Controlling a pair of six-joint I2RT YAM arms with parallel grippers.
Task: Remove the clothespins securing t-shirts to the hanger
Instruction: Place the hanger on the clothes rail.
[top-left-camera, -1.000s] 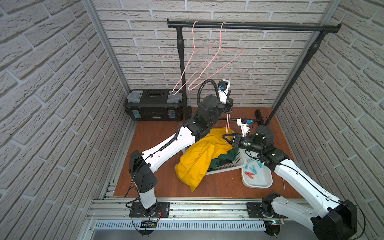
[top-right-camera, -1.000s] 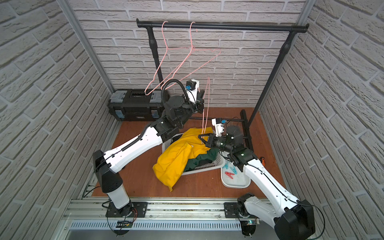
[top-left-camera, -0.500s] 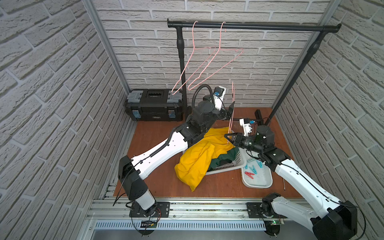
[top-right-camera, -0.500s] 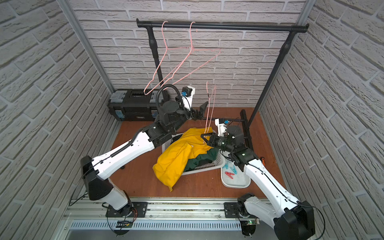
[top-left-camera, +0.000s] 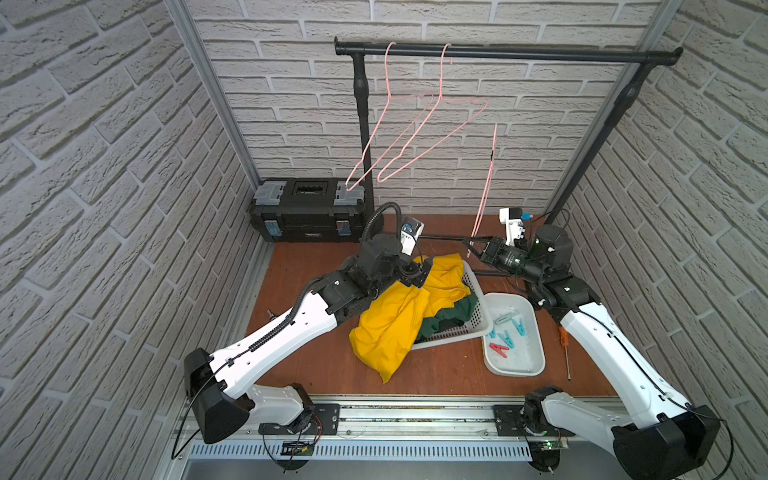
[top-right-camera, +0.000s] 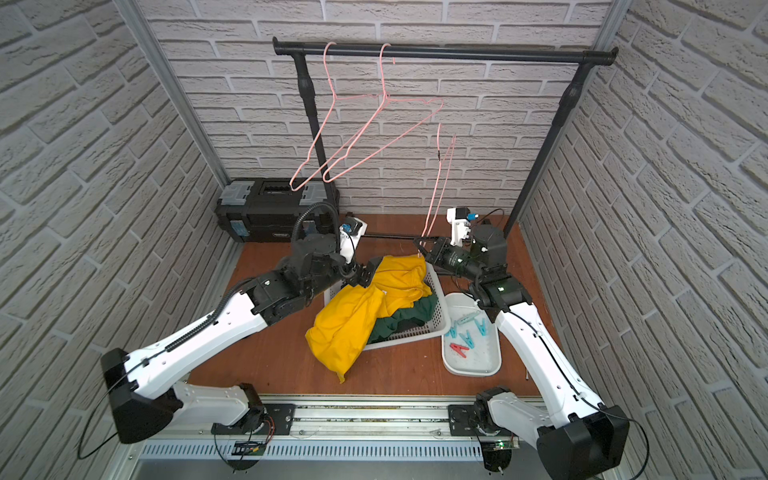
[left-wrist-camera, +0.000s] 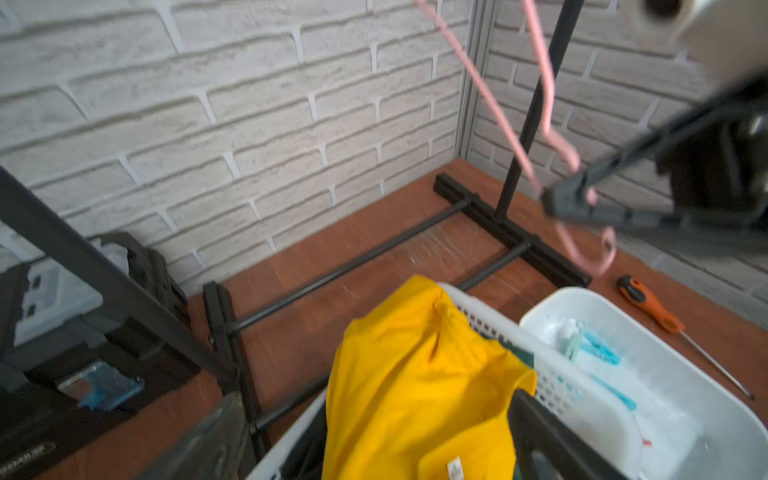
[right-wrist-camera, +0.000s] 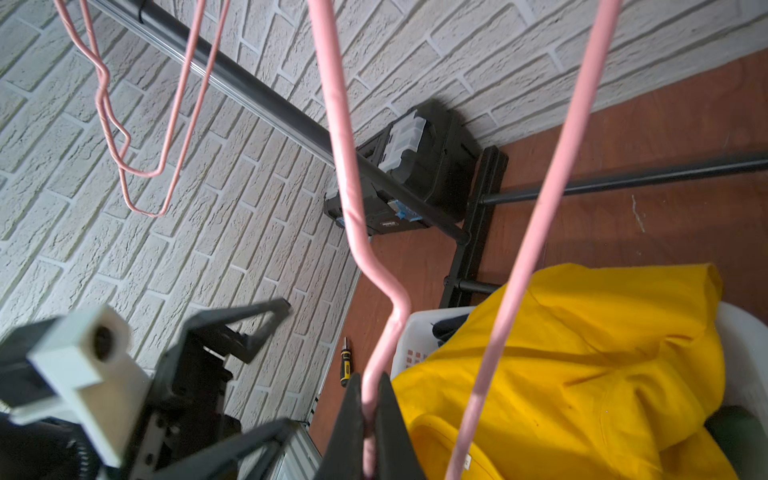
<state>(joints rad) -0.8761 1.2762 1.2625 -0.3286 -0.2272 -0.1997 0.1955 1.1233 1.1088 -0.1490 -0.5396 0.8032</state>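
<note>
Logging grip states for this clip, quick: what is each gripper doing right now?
Left gripper: open, holding nothing.
Right gripper: shut on the pink hanger.

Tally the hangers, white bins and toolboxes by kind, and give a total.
Hangers: 3 (two on the rail, one pinched in the right gripper)
White bins: 2 (basket, tray)
Toolboxes: 1
Total: 6
</note>
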